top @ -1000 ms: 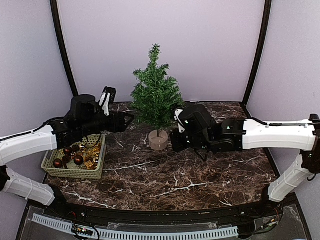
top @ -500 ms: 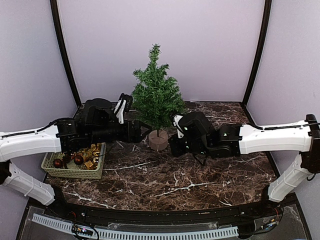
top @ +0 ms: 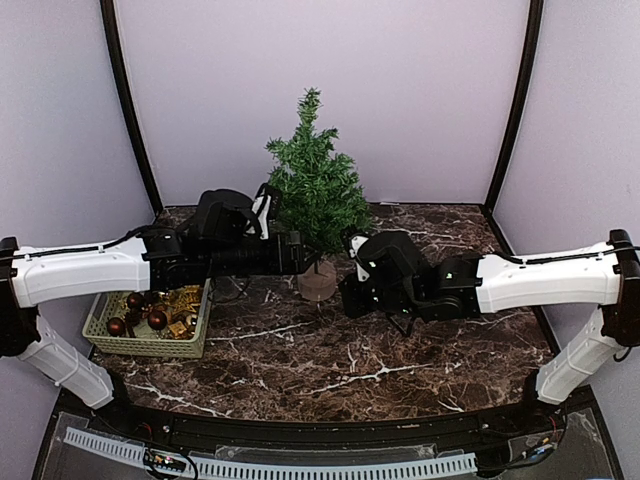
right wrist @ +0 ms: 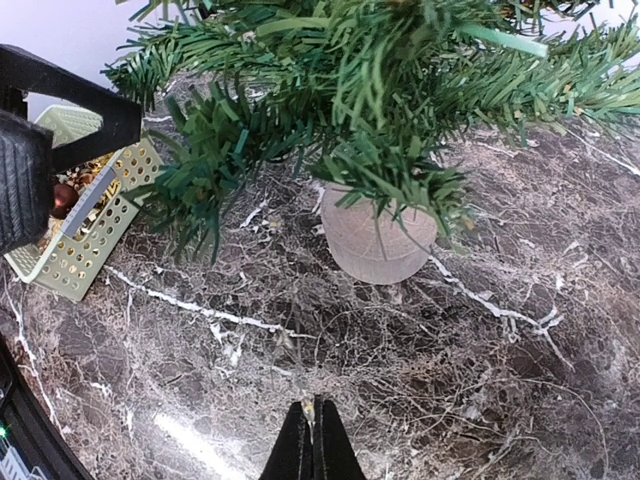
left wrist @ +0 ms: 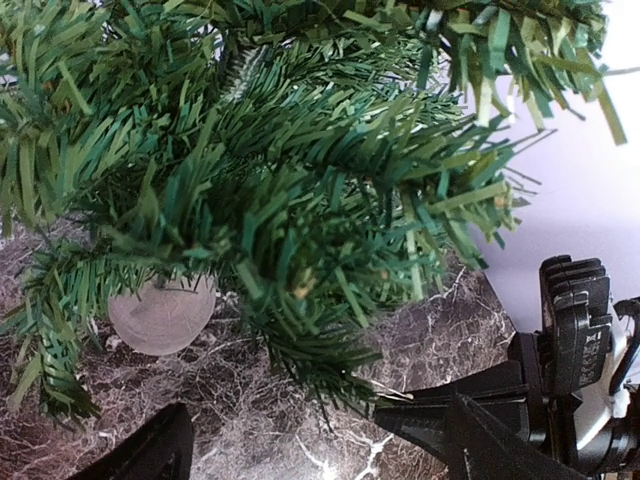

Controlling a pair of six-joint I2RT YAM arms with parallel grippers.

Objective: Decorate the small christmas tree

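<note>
Dark marbled counter [top: 400,350], lilac walls; small dark-green bristly christmas tree [top: 313,195] on pale wooden stump, far centre, seemingly bare; left gripper [left wrist: 280,420], fingers wide and empty, under its lower left branches; right gripper [right wrist: 314,445], fingers pressed together, just right of stump; next likely needs an ornament from the pale-green perforated basket [top: 145,351], left; dense bristles obstruct hanging.

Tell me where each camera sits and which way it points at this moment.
Top: above and behind the arms, looking down over the table, tree and basket; both arms show.
Left wrist: on the left arm, facing the tree's branches and base; open left gripper at bottom.
Right wrist: low on the right arm, facing the base; shut right gripper at bottom.
Shared: both wrist views show the base, from opposite sides, and part of the other arm.
</note>
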